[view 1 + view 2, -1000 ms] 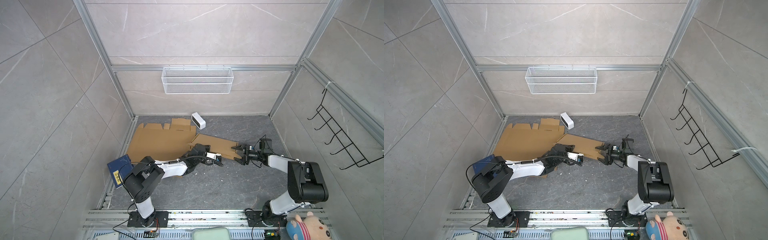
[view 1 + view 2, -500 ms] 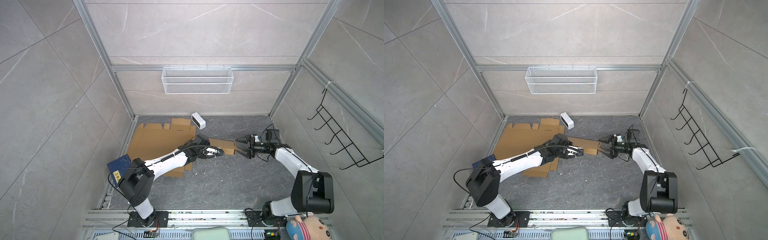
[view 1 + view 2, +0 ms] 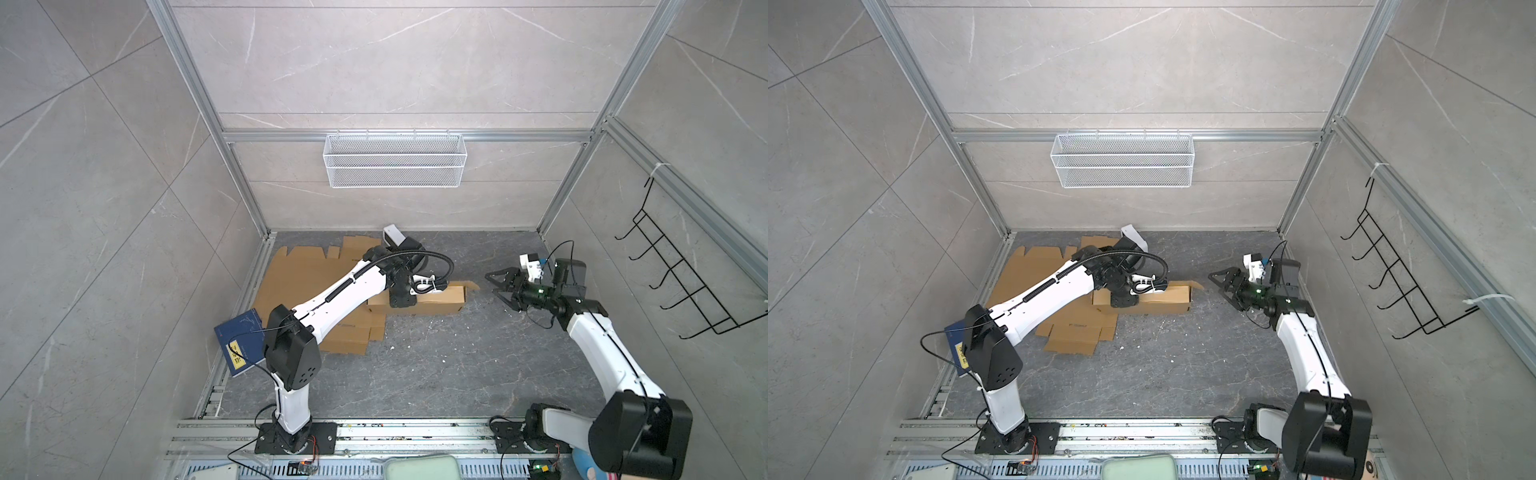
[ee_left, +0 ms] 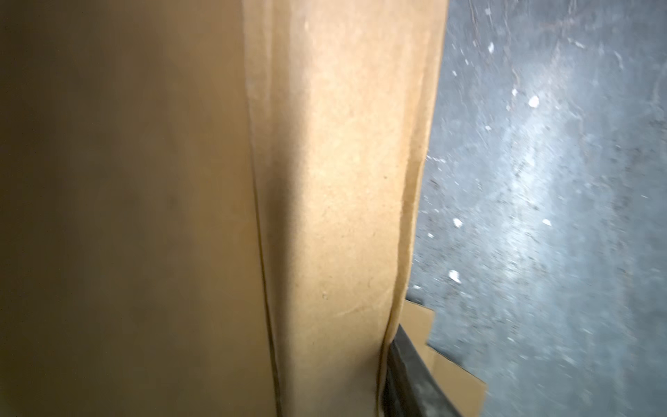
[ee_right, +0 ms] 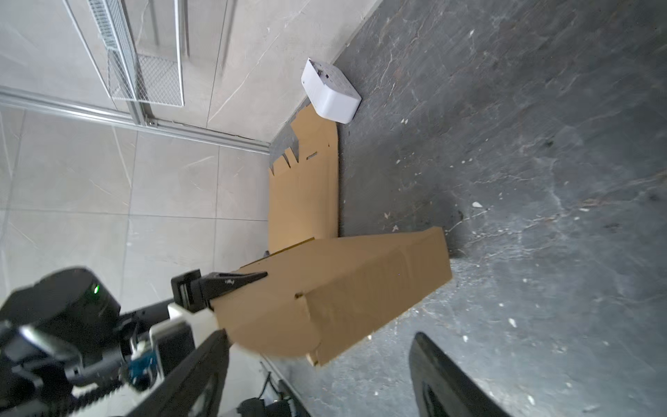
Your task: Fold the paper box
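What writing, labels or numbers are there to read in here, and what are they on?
No text here is legible.
Yellow label on the blue book: dark marks, too small to read.
Cardboard box: no print visible.
White case by the back wall: no text visible.

Left tool [image 5: 252, 278] second finger hidden behind paper box [image 5: 361, 281]; left wrist view blurred
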Robot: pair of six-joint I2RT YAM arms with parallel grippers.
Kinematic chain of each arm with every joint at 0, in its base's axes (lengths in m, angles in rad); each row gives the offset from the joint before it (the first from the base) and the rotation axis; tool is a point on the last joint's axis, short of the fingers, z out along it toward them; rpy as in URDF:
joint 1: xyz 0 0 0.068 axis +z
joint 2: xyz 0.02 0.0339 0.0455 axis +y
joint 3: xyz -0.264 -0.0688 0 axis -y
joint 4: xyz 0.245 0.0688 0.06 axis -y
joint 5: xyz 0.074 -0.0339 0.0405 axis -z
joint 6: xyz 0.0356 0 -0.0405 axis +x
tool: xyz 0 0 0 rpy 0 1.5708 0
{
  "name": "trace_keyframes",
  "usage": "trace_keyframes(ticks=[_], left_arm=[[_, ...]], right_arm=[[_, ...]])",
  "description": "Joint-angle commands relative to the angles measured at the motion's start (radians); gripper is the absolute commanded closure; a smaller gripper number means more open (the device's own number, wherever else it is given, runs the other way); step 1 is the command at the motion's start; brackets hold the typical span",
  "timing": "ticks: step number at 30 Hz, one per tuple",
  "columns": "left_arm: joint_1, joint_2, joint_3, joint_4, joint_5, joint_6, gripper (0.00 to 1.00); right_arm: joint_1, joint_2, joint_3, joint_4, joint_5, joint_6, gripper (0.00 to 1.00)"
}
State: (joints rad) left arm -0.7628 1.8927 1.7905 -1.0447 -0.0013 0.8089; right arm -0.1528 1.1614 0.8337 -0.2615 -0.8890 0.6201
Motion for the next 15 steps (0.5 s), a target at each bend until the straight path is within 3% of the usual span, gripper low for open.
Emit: trace_keyframes(ticks=[1, 7, 15], left_arm=[[0.018, 0.064, 0.07, -0.161, 0.089, -0.061, 0.64], [0.036, 0.152, 0.159, -0.205, 0.13, -0.032, 0.64], [0.053, 0.17, 0.174, -0.2, 0.15, -0.021, 0.64]], right_arm=[[0.006, -0.069, -0.095, 0.129, 0.037, -0.084, 0.19], [0.14, -0.075, -0.115, 0.079, 0.13, -0.184, 0.19], [0.256, 0.068, -0.036, 0.136, 0.254, -0.156, 0.22]])
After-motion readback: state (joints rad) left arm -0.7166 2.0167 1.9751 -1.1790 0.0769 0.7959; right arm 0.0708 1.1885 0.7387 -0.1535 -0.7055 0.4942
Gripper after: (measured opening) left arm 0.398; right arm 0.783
